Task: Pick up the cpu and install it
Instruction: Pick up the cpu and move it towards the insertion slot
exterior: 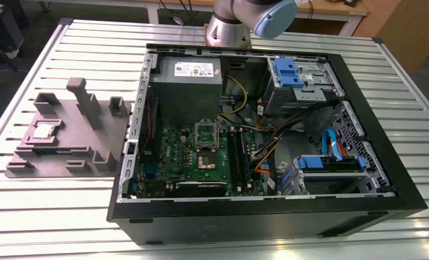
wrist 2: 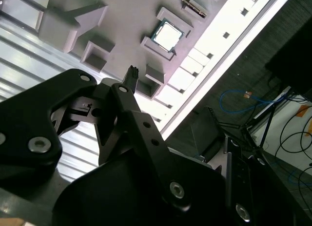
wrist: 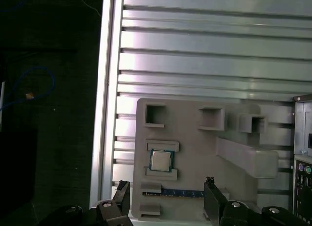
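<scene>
Slatted metal desk (exterior: pixel 48 216) carried open black computer case (exterior: pixel 272 222), laid on its side. Grey fixture (exterior: pixel 70 142) sat just beside case, toward exterior view's left. Inside case: grey box with white label (exterior: pixel 189 89), green motherboard (exterior: pixel 175 157), black memory sticks (exterior: pixel 236 154), blue drive brackets (exterior: pixel 287 70).

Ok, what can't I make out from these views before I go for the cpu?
The socket on the motherboard, exterior view: too small to make out its pins.
The cpu corner mark, both wrist views: too small to read.
The arm, exterior view: cut off by the top edge, so the height of the gripper above the grey fixture is unclear.
Fixture's near edge, first wrist view: hidden behind the gripper's fingers.
</scene>
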Motion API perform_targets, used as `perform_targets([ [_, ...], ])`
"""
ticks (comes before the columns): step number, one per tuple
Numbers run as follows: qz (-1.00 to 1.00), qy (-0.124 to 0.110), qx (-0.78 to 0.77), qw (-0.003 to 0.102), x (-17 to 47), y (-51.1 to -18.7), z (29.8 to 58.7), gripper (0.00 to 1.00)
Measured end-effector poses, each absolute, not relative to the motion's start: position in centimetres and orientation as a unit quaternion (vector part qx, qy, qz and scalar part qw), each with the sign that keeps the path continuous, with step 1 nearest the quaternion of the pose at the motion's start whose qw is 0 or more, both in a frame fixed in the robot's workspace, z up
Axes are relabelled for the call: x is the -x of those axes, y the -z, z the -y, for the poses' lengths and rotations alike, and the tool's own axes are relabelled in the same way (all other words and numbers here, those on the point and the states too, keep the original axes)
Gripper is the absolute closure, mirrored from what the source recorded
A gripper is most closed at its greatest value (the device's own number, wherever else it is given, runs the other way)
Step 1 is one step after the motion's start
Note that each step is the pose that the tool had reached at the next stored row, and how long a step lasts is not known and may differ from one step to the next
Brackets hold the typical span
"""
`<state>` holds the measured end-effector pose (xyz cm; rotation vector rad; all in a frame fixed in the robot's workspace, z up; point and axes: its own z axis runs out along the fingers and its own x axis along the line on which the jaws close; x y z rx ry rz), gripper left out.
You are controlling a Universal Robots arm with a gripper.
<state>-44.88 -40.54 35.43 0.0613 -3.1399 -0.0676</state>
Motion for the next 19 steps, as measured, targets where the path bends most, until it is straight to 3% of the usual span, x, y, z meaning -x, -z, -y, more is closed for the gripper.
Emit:
perform_targets([
  [19,1.0,0.021,-0.02,0.0,44.89,-34.91,40.66,0.29],
])
